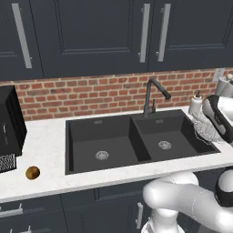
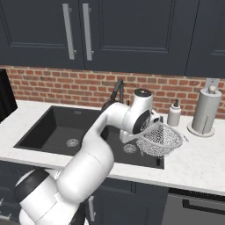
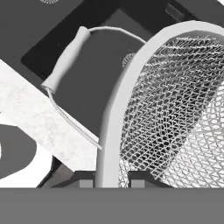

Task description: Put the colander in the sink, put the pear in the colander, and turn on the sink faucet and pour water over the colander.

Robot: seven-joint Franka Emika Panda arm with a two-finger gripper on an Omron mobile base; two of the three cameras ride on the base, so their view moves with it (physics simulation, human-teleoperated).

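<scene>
The gripper [image 3: 112, 183] is closed tight on the rim of the colander [image 2: 160, 139] — in the hand view the two dark tips pinch the thick white rim from either side, with the mesh bowl fanning out to the right and a wire loop handle [image 3: 65, 61] with a white grip sticking off to the left. From the right base view the colander hangs tilted in the air at the right end of the sink [image 2: 57, 132], over the edge where the smaller basin meets the white table [image 2: 197, 162]. The sink faucet [image 1: 152, 93] stands behind the divider between the two basins, spout angled down to the right. The pear [image 1: 32, 173] sits on the table well to the left of the sink — near a black appliance [image 1: 9, 123]. A soap bottle [image 2: 174, 113] and a paper-towel roll [image 2: 206, 110] stand at the brick wall, right of the sink.
</scene>
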